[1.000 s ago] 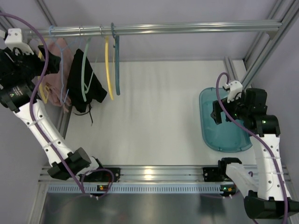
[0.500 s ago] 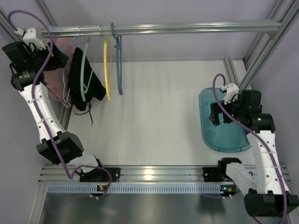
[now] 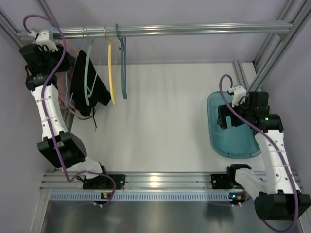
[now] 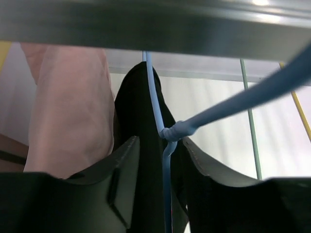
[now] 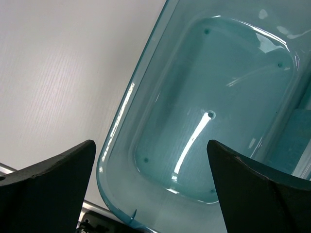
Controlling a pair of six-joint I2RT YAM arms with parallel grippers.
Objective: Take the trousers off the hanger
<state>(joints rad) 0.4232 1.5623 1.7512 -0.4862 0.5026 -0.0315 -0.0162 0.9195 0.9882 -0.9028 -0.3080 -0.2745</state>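
The black trousers [image 3: 92,94] hang from the rail at the back left, a thin drawstring dangling below them. In the left wrist view the black cloth [image 4: 138,111] hangs behind the thin sky-blue hanger [image 4: 154,97]. My left gripper [image 4: 160,143] is raised just under the rail [image 4: 155,24]. Its jaws stand on either side of the hanger's neck, with a gap on both sides. In the top view that gripper [image 3: 60,56] sits left of the trousers. My right gripper [image 5: 150,145] hovers wide open over the teal tray [image 5: 126,111], holding nothing.
A pink garment [image 4: 73,107] hangs just left of the trousers. On the rail [image 3: 194,30] are also a pale green hanger [image 3: 86,77], a yellow hanger [image 3: 112,73] and a darker teal-blue hanger [image 3: 122,68]. The teal tray [image 3: 216,145] lies at the table's right.
My left arm has swung down and rightward to the rail, beside the trousers, and its jaws have narrowed around the hanger. The right arm shifted only slightly.
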